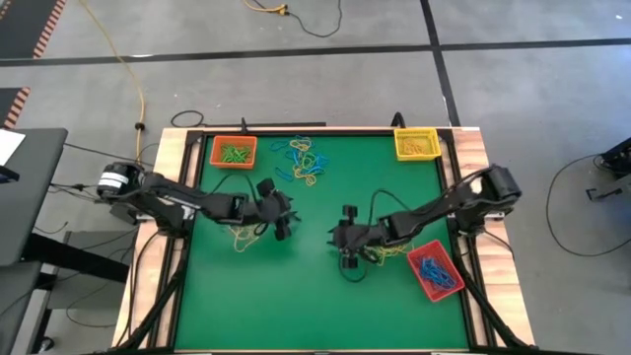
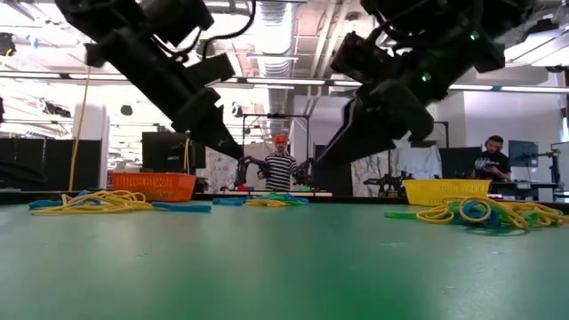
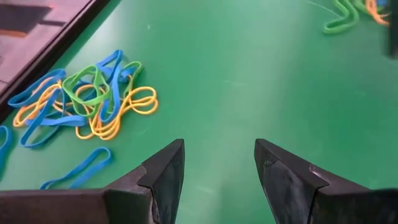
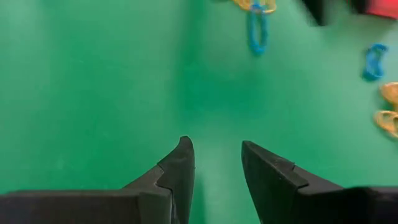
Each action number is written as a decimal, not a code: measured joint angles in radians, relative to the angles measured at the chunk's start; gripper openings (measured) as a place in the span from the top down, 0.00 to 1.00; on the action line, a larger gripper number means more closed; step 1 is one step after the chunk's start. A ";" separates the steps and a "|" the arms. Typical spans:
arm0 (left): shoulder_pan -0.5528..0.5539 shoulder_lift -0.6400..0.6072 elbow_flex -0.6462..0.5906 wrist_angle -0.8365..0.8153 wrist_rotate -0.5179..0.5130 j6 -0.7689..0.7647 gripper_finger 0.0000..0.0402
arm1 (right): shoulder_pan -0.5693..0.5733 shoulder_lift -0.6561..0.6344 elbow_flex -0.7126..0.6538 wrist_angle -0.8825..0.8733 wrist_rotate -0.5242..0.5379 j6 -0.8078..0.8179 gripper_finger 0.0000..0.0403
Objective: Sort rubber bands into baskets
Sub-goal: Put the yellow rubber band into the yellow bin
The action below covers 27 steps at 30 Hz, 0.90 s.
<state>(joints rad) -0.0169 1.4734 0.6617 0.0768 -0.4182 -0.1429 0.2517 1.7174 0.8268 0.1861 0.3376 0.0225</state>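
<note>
Both tools released and empty — left tool (image 1: 279, 219) must reach the far rubber bands (image 1: 305, 161); right tool (image 1: 347, 240) waits mid-tabletop.

grey floor (image 1: 513, 89) crossed by dark lines, a yellow cable (image 1: 123, 59) trailing; ceiling strip lights (image 2: 293, 82) over people.

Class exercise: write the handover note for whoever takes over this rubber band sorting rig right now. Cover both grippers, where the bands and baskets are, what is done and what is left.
Left gripper: open, empty, above the mat.
Right gripper: open, empty, mid-table.
Orange basket: green bands inside. Yellow basket: yellow bands. Red basket: blue bands.
Left: mixed pile of loose bands near the far edge, plus yellow bands under the left arm and a few by the right arm.
</note>
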 joint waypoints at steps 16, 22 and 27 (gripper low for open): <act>0.362 0.000 0.031 -0.021 0.321 0.097 0.54 | 0.116 0.022 0.000 0.143 0.001 -0.031 0.58; 0.377 0.089 0.086 -0.051 0.396 0.127 0.54 | 0.112 0.022 0.000 0.161 0.002 -0.031 0.58; 0.367 0.221 0.194 -0.132 0.312 0.153 0.54 | 0.114 0.022 0.000 0.169 0.006 -0.019 0.58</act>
<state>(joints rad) 0.3500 1.6940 0.8554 -0.0551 -0.1063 0.0101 0.3653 1.7393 0.8268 0.3549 0.3431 0.0034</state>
